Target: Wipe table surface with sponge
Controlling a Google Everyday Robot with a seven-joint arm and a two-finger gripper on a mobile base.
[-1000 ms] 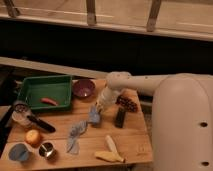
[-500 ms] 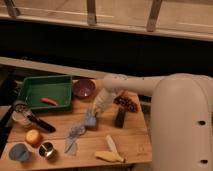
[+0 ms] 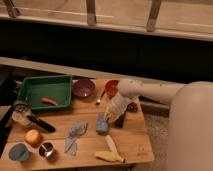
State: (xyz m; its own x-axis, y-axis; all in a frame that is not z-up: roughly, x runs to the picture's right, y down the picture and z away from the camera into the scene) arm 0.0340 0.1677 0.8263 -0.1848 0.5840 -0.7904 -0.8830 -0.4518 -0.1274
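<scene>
A blue sponge [image 3: 102, 124] lies on the wooden table [image 3: 135, 145], near its middle. My white arm reaches in from the right. My gripper [image 3: 112, 115] points down at the sponge's upper right edge and appears to touch it. The arm's end hides the contact, so I cannot tell whether it has hold of the sponge.
A green tray [image 3: 30, 87] holding a red item stands at the back left, with a purple bowl [image 3: 83, 88] and an orange bowl [image 3: 112, 88] beside it. A grey cloth [image 3: 74, 135], banana [image 3: 111, 152], orange [image 3: 33, 137], blue cup [image 3: 18, 152], metal cup [image 3: 46, 149] and black-handled tool [image 3: 39, 123] lie around.
The arm's end has shifted a little to the right and toward the front edge. The sponge has slid the same way with it.
</scene>
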